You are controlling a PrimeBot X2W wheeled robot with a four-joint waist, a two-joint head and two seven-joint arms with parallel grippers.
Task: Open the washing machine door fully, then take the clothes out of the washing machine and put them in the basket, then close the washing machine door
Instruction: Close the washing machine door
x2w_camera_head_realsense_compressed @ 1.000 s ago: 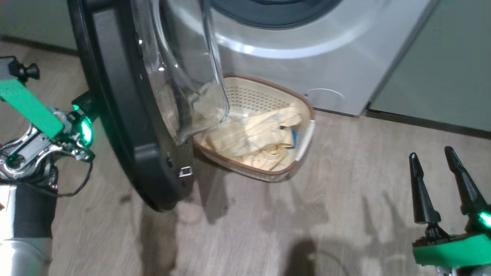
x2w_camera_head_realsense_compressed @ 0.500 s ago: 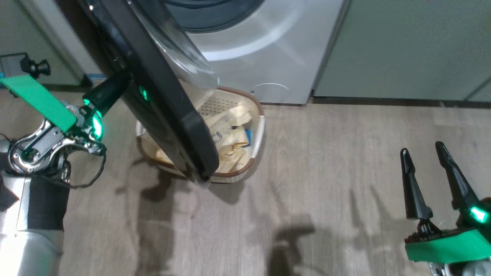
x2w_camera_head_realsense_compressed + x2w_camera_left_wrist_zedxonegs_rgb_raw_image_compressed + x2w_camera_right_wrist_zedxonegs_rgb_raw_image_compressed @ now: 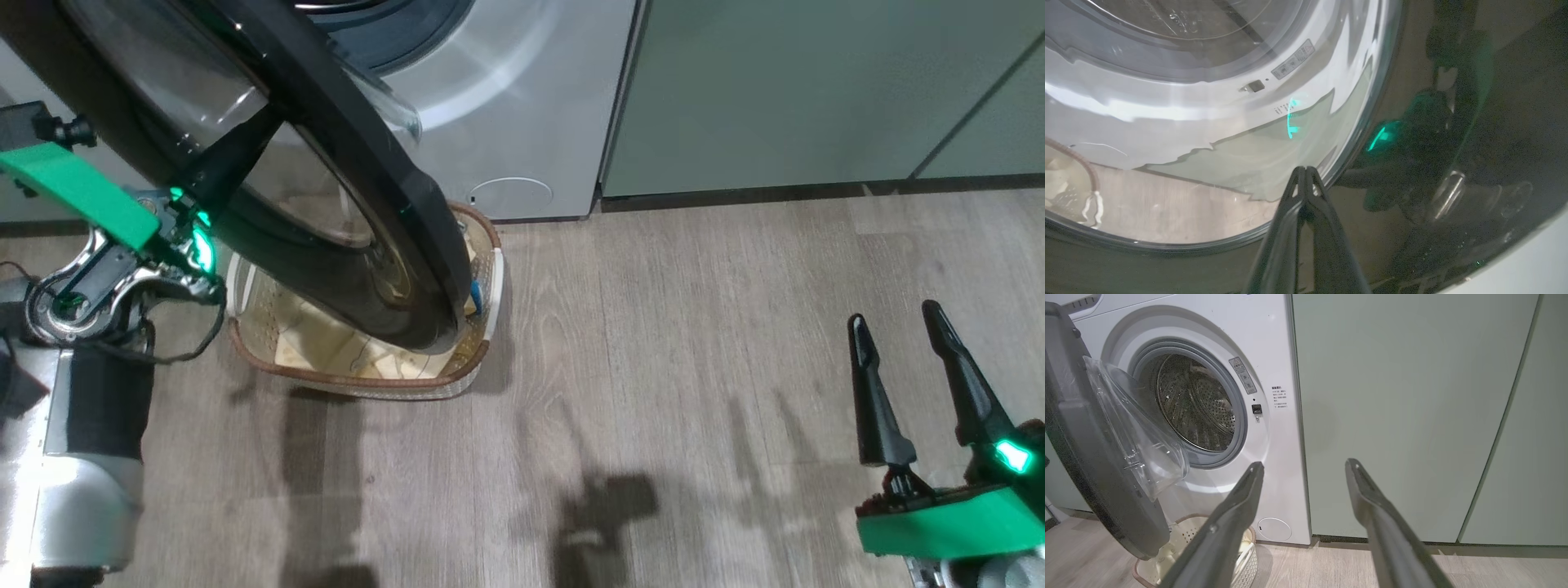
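A white front-loading washing machine (image 3: 1284, 355) stood with its large round door (image 3: 408, 212), a glossy black rim around a bulging clear glass bowl, swung partway out from its front. Directly before the machine, on the grey wood-look floor (image 3: 694, 327), sat a small cream perforated plastic basket (image 3: 359, 382) with a brown rim. It lay under the door's lower edge and held pale-yellow clothes (image 3: 326, 347). Our left claw (image 3: 1304, 171), fingers pressed together, pointed at the door's outer face where glass met rim, on the side away from the machine. Our right claw (image 3: 893, 314), fingers apart and holding nothing, hovered well out from the machine, before the flat sage-green cabinet fronts (image 3: 775, 90) beside it.
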